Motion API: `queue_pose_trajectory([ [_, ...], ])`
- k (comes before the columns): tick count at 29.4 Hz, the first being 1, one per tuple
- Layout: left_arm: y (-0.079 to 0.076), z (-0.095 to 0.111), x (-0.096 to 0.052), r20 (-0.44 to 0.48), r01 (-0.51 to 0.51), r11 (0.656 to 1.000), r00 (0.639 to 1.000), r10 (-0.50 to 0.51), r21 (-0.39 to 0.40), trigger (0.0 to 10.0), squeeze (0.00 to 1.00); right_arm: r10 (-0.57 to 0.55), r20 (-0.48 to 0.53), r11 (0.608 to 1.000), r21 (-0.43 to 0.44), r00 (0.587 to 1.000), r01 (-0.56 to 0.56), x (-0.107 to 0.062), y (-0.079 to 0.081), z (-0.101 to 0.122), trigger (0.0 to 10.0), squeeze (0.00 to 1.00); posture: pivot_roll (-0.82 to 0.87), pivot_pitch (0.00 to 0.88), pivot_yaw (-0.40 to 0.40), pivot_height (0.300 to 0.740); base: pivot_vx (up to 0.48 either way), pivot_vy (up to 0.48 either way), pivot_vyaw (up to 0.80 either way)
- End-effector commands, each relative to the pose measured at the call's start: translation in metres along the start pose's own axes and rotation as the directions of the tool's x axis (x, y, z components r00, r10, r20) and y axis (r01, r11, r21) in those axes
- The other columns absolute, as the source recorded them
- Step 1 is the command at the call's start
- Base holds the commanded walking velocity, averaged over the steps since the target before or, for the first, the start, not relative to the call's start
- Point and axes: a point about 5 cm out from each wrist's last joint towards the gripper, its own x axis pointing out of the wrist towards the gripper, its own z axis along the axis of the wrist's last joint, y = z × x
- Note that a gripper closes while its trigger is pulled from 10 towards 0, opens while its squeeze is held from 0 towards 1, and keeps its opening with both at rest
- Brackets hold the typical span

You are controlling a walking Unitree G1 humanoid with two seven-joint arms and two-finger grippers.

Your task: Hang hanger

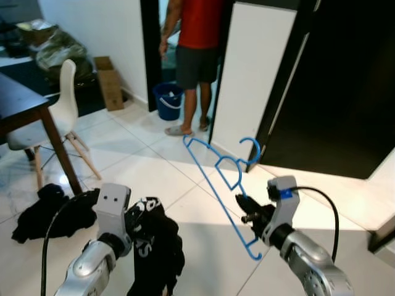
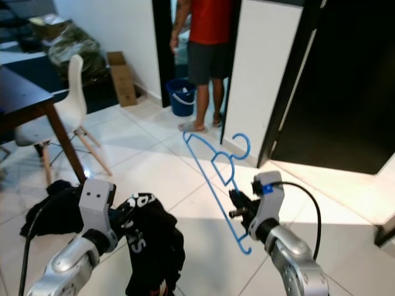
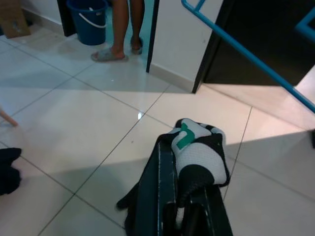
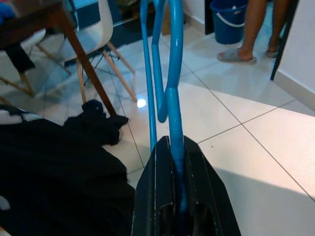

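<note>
Blue plastic hanger (image 1: 222,185) is pinched tight in the right gripper (image 1: 247,213), held up in the air over the white tile floor (image 1: 185,203). Its hook points at the dark doorway (image 1: 333,92). The left gripper (image 3: 184,206) is squeezed shut on a black and white shirt (image 1: 154,246).

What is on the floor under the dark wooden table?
A heap of dark clothing lies on the white tiles by the dark wooden table's front leg. The left gripper and the black garment it holds cover the heap's near edge.
</note>
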Motion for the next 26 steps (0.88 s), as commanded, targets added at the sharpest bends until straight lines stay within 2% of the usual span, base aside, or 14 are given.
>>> queue_pose_trajectory([
  [1, 0.004, 0.002, -0.002, 0.006, -0.010, 1.000, 1.000, 0.010, -0.001, 10.0, 0.00, 0.019, 0.018, 1.000, 0.004, 1.000, -0.019, 0.000, 0.005, 0.004, 10.0, 0.00, 0.03, 0.000, -0.085, 0.740, 0.000, 0.000, 0.74],
  [9, 0.013, 0.014, 0.006, 0.067, -0.052, 0.998, 0.996, 0.054, -0.034, 10.0, 0.00, 0.021, 0.050, 1.000, 0.014, 0.999, -0.022, 0.001, 0.005, 0.008, 10.0, 0.00, 0.04, 0.000, -0.074, 0.740, 0.038, 0.000, 0.64],
  [12, 0.014, 0.017, 0.007, 0.086, -0.042, 0.999, 0.995, 0.044, -0.025, 10.0, 0.00, 0.018, 0.050, 0.999, 0.029, 0.999, -0.020, 0.000, 0.004, 0.008, 10.0, 0.00, 0.04, 0.000, -0.069, 0.740, 0.480, 0.000, 0.00],
  [14, 0.016, 0.020, 0.008, 0.093, -0.040, 0.999, 0.995, 0.041, -0.006, 10.0, 0.00, 0.030, 0.084, 0.999, 0.037, 0.996, -0.033, -0.002, 0.005, 0.011, 10.0, 0.00, 0.04, 0.000, -0.065, 0.740, 0.480, 0.000, 0.00],
  [19, 0.021, 0.029, 0.014, 0.124, -0.054, 0.999, 0.991, 0.053, 0.008, 10.0, 0.00, 0.058, 0.062, 0.998, -0.008, 0.996, -0.057, -0.002, 0.012, 0.009, 10.0, 0.00, 0.04, 0.000, -0.059, 0.740, 0.480, 0.000, 0.77],
  [26, 0.023, 0.045, 0.018, 0.178, -0.072, 0.997, 0.982, 0.069, 0.013, 10.0, 0.00, 0.075, 0.060, 0.997, -0.019, 0.995, -0.074, -0.002, 0.013, 0.008, 10.0, 0.00, 0.04, 0.000, -0.059, 0.740, 0.480, 0.000, 0.77],
])
